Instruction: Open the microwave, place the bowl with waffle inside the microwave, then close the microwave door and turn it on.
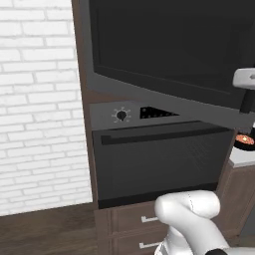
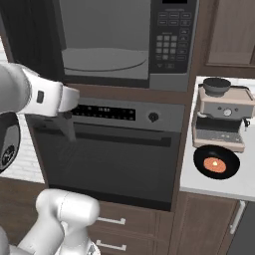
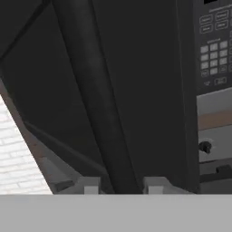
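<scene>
Two claw (image 3: 122, 185) fingers straddle the bar handle of the swung-open microwave door (image 1: 169, 50).

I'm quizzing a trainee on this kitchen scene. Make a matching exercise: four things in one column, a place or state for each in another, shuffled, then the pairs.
Things:
1. microwave door
2. bowl
3. espresso machine
4. turntable

Places or states:
A. on the white counter, waffle inside
B. bare, inside the grey cavity
C. swung open to the left
D. standing behind the bowl

Pairs: 1-C, 2-A, 3-D, 4-B
</scene>
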